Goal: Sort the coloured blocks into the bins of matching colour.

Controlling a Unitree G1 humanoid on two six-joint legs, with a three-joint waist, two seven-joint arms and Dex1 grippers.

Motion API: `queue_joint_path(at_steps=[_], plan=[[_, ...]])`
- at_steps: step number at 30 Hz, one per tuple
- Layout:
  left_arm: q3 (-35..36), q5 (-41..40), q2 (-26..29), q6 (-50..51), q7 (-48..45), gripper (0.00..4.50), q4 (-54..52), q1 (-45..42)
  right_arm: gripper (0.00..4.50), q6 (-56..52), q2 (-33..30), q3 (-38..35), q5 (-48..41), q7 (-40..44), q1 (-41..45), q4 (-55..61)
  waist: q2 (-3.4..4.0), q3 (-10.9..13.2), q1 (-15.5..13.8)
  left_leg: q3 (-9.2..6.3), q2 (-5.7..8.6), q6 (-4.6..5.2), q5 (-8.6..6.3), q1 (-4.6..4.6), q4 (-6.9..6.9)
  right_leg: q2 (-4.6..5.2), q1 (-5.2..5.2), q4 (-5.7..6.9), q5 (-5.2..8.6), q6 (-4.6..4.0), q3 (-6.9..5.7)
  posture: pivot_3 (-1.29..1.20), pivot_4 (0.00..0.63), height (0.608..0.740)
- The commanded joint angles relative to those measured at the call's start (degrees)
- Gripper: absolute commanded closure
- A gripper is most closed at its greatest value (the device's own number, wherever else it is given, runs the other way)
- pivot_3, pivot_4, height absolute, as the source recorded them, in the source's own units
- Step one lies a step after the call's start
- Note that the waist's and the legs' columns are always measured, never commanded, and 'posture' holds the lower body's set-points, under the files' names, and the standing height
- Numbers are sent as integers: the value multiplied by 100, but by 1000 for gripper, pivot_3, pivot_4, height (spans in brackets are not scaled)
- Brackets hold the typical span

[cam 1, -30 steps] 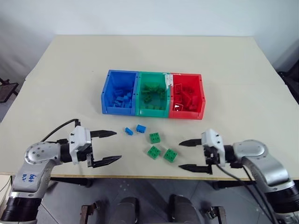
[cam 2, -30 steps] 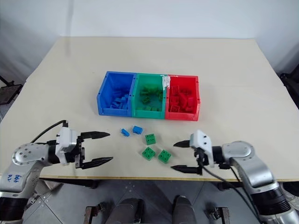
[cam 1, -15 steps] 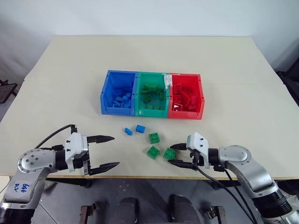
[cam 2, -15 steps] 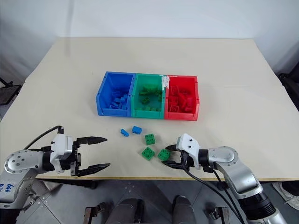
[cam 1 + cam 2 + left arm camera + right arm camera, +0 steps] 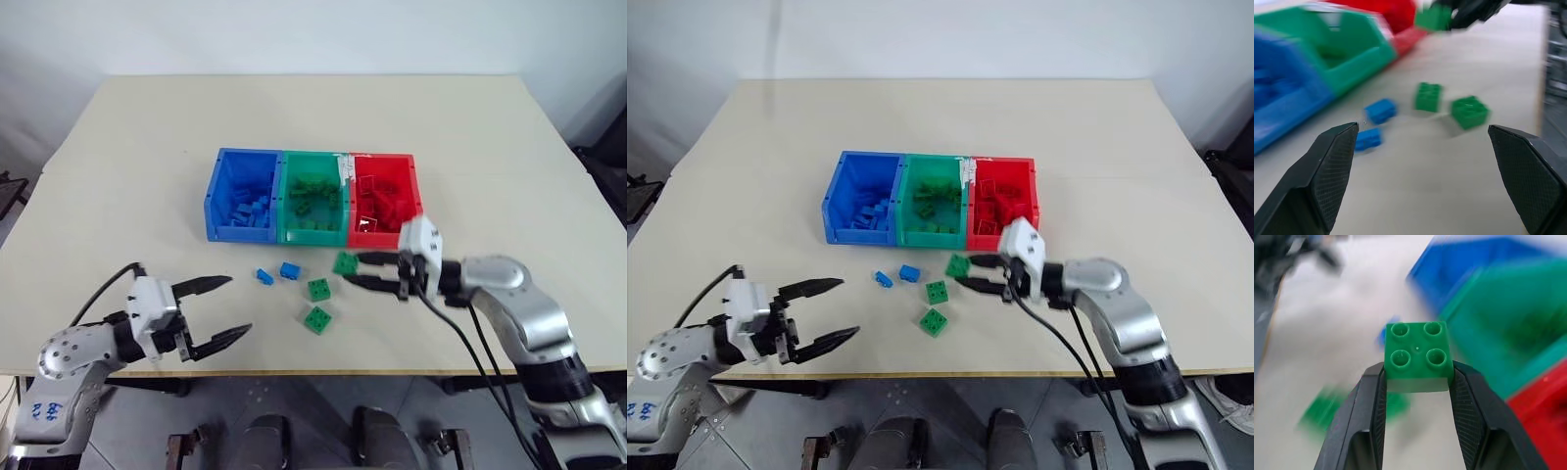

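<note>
The light over my table [image 5: 470,137] is bright, even and soft, with no glare on its matte cream top. Shadows are faint: the bins [image 5: 312,199] and the loose blocks [image 5: 317,320] cast only thin dark rims. Both head views are sharp except for my moving right arm and gripper, without bending I can make out. Past my left gripper [image 5: 1422,176], the fingers [image 5: 1332,161] come out crisp while the bins and blocks beyond smear into streaks. Past my right gripper [image 5: 1418,382], the green block [image 5: 1418,355] between my fingers is sharp, studs clear, and everything behind is a blur of colour.
</note>
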State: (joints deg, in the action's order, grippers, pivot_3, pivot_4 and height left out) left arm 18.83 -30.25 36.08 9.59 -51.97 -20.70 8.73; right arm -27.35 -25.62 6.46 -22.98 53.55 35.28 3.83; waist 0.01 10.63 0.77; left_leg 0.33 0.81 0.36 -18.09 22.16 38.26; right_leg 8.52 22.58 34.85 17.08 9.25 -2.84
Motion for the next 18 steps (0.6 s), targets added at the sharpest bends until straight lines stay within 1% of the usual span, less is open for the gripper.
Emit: queue_joint_path(at_steps=[1, 4, 6, 8, 11, 13, 15, 18], plan=[[498, -162, -119, -22, 322, 0, -365, 384, 3050, 433, 453, 53, 559, -712, 748, -931, 0, -1, 22, 0, 0, 0, 0, 0, 0, 0, 1, 0, 0, 0, -1, 0, 150, 740], [600, -152, -143, -23, 377, 0, -459, 581, 3050, 766, 713, 139, 913, -942, 1180, -1674, -2, -2, -9, -7, 8, 3, -2, 2, -3, 5, 4, 7, 1, -3, -1, 0, 150, 740], [642, -155, -137, -25, 406, 0, -518, 687, 2305, 864, 847, 193, 1007, -895, 1425, -2077, -3, -3, 3, -8, 15, 8, -7, 4, -2, 6, 5, 9, 0, -4, -1, 0, 150, 740], [656, -156, -114, -18, 427, 0, -551, 713, 1667, 998, 921, 174, 1049, -845, 1578, -2274, -3, -2, 6, -7, 20, 12, -9, 5, -2, 9, 6, 9, 0, -4, -1, 0, 150, 740], [628, -133, -49, 1, 403, 0, -573, 668, 642, 1029, 825, 83, 1029, -714, 1607, -2157, -3, -2, 34, -7, 26, 11, -11, 6, -5, 8, 10, 9, 0, -5, -2, 0, 150, 740], [521, -107, 3, 15, 351, 0, -557, 572, 22, 1053, 642, -9, 870, -423, 1423, -1812, -3, -2, 51, -8, 28, 10, -11, 6, -6, 6, 10, 10, 0, -5, -4, 0, 150, 740], [396, -91, 52, 36, 294, 0, -536, 456, 22, 1114, 428, -109, 637, -31, 1170, -1434, -3, -3, 57, -9, 30, 10, -11, 8, -6, 6, 10, 9, 0, -5, -5, 0, 150, 740], [37, -14, 172, 35, 129, 0, -431, 106, 22, 1286, -245, -368, 248, 866, 478, -865, -4, -3, 0, -11, 33, 14, -14, 8, -6, 7, 4, 6, 0, -5, -8, 0, 150, 740]])
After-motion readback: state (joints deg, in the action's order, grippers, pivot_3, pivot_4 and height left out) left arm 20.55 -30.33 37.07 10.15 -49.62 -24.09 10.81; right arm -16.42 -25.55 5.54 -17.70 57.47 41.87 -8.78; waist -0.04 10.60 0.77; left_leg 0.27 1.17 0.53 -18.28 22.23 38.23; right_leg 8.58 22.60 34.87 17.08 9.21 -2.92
